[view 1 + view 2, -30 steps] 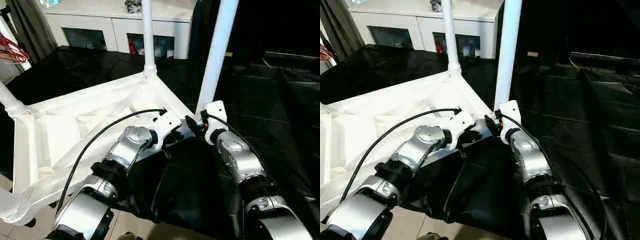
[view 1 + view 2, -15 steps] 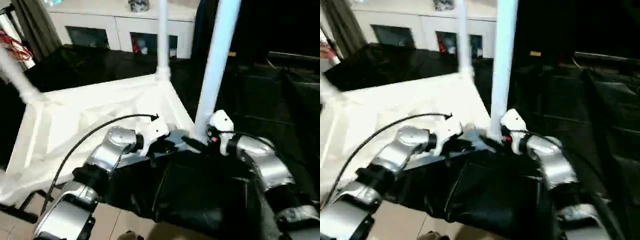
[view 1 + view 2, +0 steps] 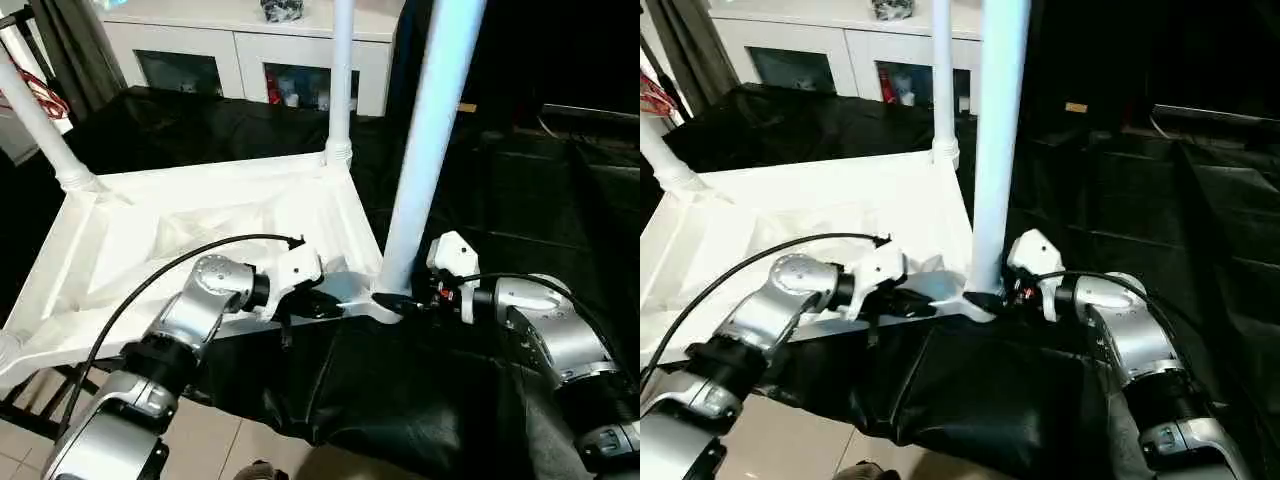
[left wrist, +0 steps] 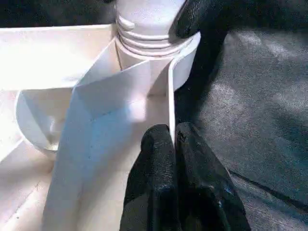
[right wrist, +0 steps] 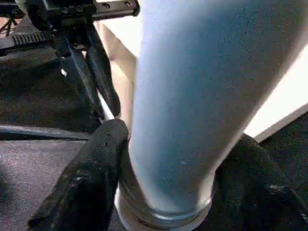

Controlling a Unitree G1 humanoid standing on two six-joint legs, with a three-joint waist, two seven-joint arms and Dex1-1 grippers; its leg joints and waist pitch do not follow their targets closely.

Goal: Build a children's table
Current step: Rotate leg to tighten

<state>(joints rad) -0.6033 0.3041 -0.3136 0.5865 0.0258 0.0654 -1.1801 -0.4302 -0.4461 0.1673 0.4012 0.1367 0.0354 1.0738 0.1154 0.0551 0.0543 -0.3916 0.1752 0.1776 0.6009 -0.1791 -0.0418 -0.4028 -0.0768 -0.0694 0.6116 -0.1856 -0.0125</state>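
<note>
the head views are sharp and evenly lit from above, with the white children's table point(image 3: 200, 215) bright, almost washed out along its rim, against a black cloth point(image 3: 520, 180) that swallows detail into deep shadow. soft glints sit on the silver forearms point(image 3: 545, 335), and the nearest leg point(image 3: 430, 140) carries a cool bluish cast. in the wrist views, that leg point(image 5: 202, 96) is close and soft in focus, the white plastic glares pale blue-white, and the black fingers point(image 4: 178, 187) show little texture.
</note>
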